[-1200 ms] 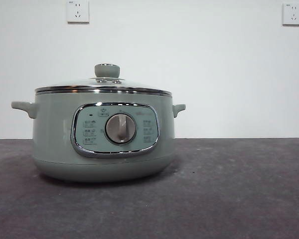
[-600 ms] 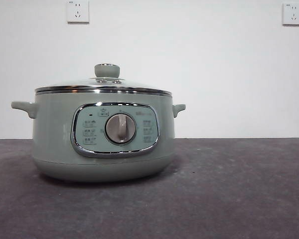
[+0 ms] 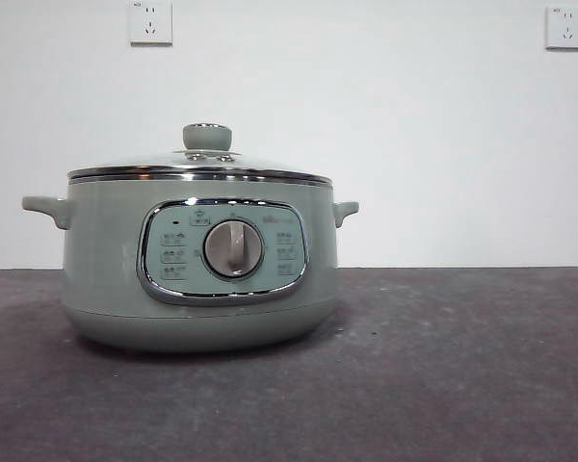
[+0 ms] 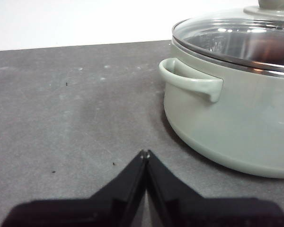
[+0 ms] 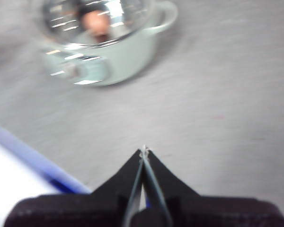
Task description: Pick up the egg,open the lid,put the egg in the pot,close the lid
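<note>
Dark grey table [image 3: 462, 375], scuffed; white wall w/ two sockets [image 3: 150, 21] in the upper corners. Pot [image 3: 197, 260] sits left of centre, lid [image 3: 200, 168] on it; egg [image 5: 95, 22] shows as a reddish blur thru the glass, inside. Right half of tabletop bare to the edge. Left gripper [image 4: 145, 153] clenched, holding nothing, low beside pot's handle. Right gripper [image 5: 144, 150] clenched too, well apart from pot.

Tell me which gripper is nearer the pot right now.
Left. The left gripper sits low on the table beside the pot; the right gripper is raised, farther off.
</note>
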Controlling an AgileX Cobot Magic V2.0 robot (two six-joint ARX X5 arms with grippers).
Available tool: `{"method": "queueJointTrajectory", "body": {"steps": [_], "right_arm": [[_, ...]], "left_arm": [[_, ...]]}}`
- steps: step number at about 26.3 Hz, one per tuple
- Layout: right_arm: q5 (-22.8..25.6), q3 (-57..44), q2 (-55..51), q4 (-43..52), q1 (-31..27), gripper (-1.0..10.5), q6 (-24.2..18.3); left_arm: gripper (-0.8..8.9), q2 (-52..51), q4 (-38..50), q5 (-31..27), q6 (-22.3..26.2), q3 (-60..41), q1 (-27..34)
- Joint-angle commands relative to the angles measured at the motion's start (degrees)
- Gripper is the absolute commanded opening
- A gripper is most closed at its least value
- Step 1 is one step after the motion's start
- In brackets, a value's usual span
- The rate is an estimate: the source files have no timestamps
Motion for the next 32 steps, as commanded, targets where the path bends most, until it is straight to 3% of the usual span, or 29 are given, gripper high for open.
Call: {"method": "queueJointTrajectory", "body": {"steps": [1,4,6,10,17,23,32], "right_arm": [[0.57,-0.37,-3.98,4.33,-6.10,0.0,-5.33],[-1.81,-0.52,-10.23,12.96,-16.35,0.0,-5.57],[-1.38,-2.23,-14.27,19.69,-21.84,0.0,-8.41],[-1.44,-15.21,-22.82,36.24,-27.50,0.0,-9.33],[-1.42,-36.85,-32.39,48.70,-28.87,0.0,-7.65],[-1.38,-52.96,-40.39,52.96,-28.87,0.0,-3.96],[-1.79,-67.65,-42.97,58.40,-28.89,0.0,1.25]], "left_arm": [[-0.04,0.39,0.26,-0.02,-0.59,-0.59,0.13],[-0.04,0.59,0.26,-0.02,-0.59,-0.59,0.13],[-0.04,0.59,0.26,-0.02,-0.59,-0.59,0.13],[-0.04,0.59,0.26,-0.02,-0.59,-0.59,0.15],[-0.04,0.63,0.26,-0.02,-0.59,-0.59,0.13],[-0.04,0.63,0.26,-0.02,-0.59,-0.59,0.13],[-0.04,1.18,0.28,-0.02,-0.59,-0.59,0.13]]}}
